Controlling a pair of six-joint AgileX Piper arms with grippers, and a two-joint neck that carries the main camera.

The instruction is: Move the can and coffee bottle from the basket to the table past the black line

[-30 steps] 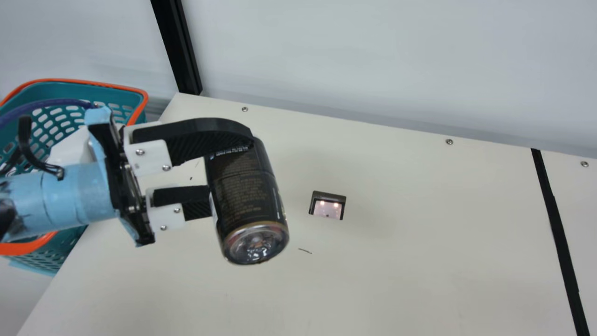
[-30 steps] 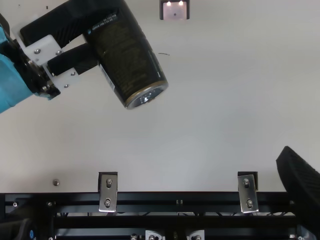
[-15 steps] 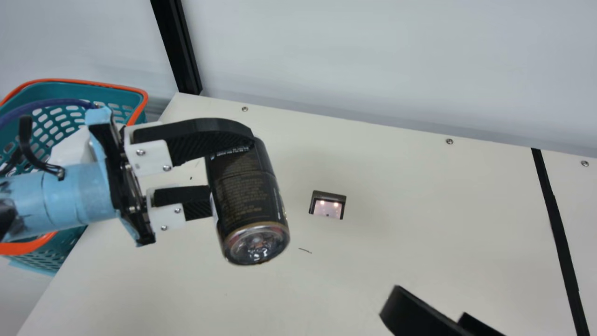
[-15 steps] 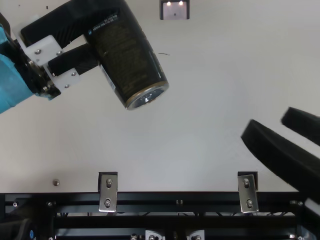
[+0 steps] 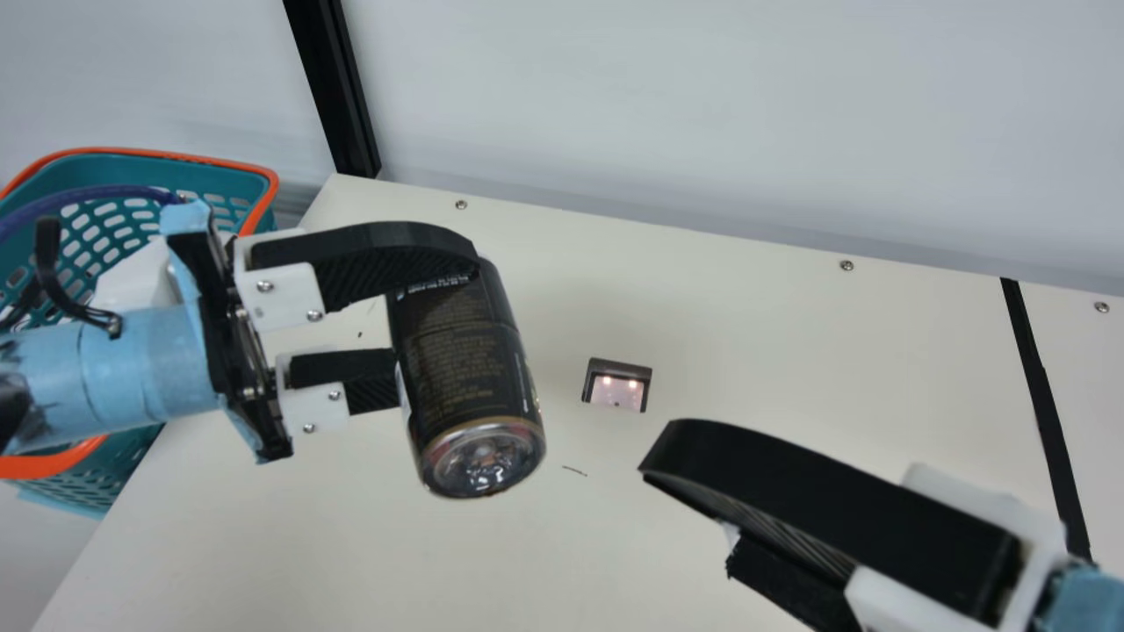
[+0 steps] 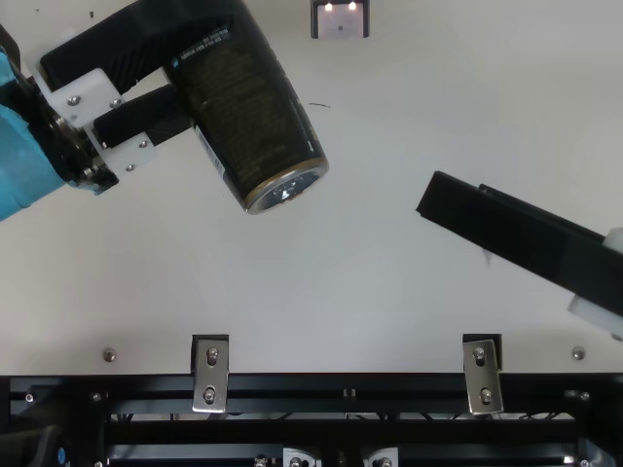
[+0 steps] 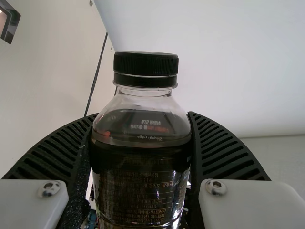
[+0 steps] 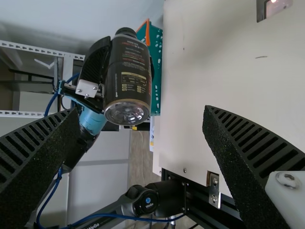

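Handover seems due: your left end effector (image 7: 143,117) grips the coffee bottle (image 5: 465,377); bring your wide-open, empty right end effector (image 5: 689,513) to it.

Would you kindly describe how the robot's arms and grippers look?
The left gripper and right gripper each have two black ribbed fingers on white, screwed mounts. Light-blue wrapping shows on both arms, and a dark blue cable runs along the left arm.
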